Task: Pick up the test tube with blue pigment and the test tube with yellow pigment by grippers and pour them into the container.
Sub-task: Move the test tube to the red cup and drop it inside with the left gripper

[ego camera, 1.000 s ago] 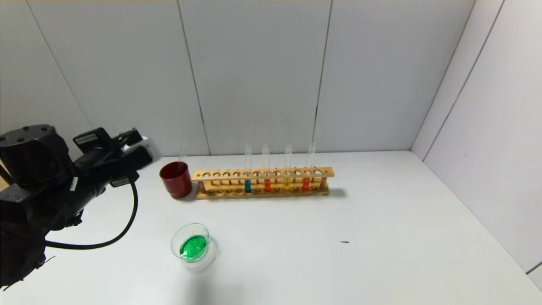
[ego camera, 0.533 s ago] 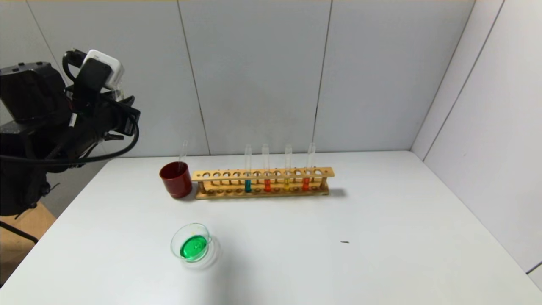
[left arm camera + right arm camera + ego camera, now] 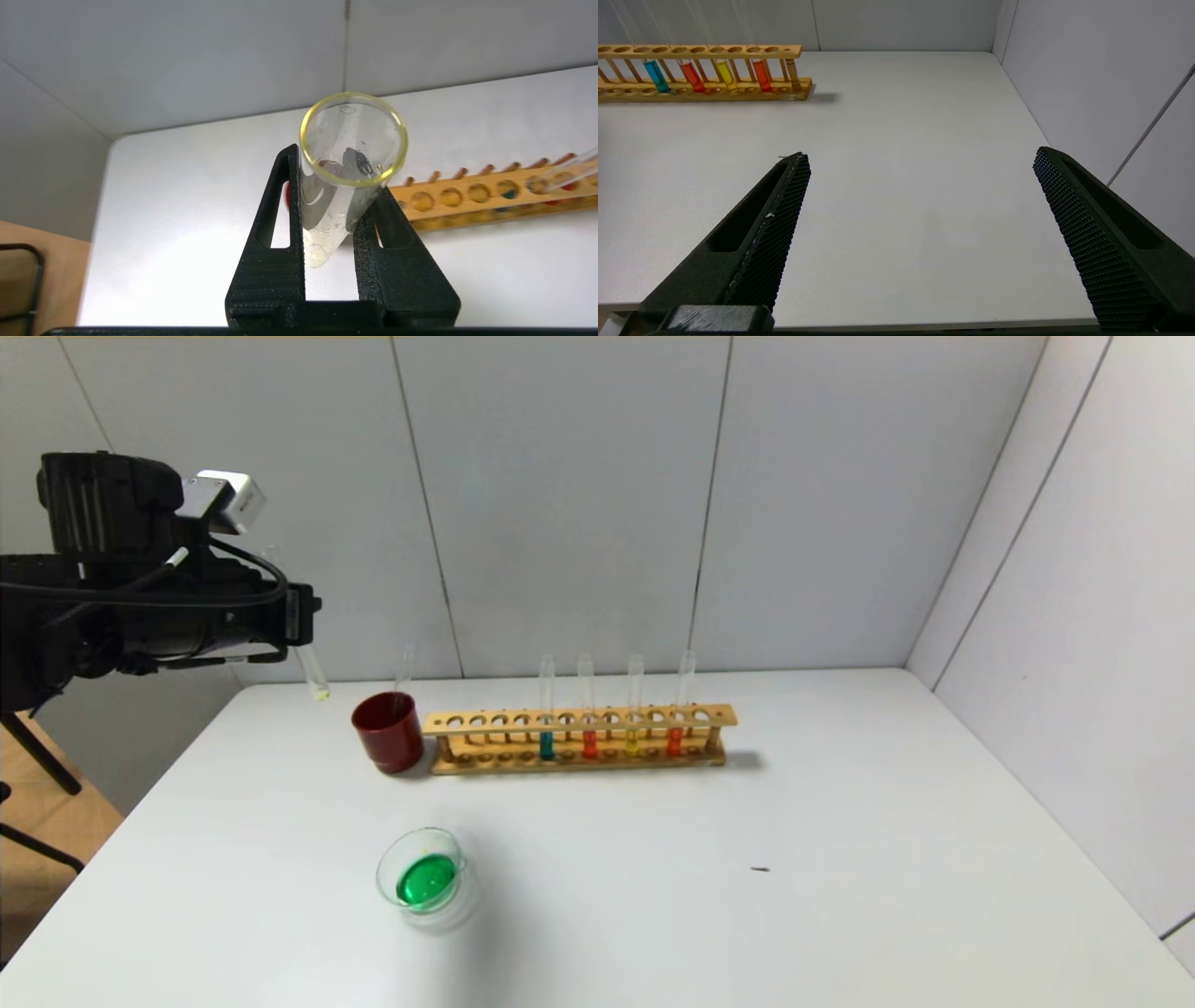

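Pouring looked basically done: dish (image 3: 422, 875) at lower left of the head view held green liquid. Left hand (image 3: 327, 242) gripped the near-empty yellow tube (image 3: 348, 158) at upper left; right hand (image 3: 920, 224) idled open.

You see a matt white surface (image 3: 653, 859), a bare-wood rack (image 3: 579, 739), glossy clear glass tube (image 3: 348, 154) (yellow-tinged rim), and textured black plastic right pincer (image 3: 920, 163) pads.

My head camera looks forward and down over the whole white table (image 3: 840, 859), my left wrist camera peers close along my left gripper (image 3: 334, 186), and my right wrist camera looks low across the table; all three share the wooden rack (image 3: 579, 739).
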{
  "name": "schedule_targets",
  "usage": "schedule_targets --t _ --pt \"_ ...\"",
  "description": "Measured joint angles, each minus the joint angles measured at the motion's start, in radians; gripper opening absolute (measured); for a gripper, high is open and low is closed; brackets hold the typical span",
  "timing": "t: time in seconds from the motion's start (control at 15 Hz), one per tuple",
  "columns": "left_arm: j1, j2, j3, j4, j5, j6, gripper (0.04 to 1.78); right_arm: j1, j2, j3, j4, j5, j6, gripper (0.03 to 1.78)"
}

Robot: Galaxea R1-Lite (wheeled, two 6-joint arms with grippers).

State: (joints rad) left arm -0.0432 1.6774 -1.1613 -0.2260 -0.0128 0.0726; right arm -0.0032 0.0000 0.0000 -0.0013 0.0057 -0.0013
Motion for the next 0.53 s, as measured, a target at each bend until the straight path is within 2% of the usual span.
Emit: schedule_targets --t 0.27,0.53 --pt "0.021 0.065 -0.031 -0.008 -0.012 -0.013 0.34 0.0 0.0 0.0 0.0 0.0 0.0 1.75" --pt "0.032 0.146 -0.047 -0.084 -0.014 -0.013 0.34 0.0 0.0 0.0 0.0 0.0 0.0 1.75"
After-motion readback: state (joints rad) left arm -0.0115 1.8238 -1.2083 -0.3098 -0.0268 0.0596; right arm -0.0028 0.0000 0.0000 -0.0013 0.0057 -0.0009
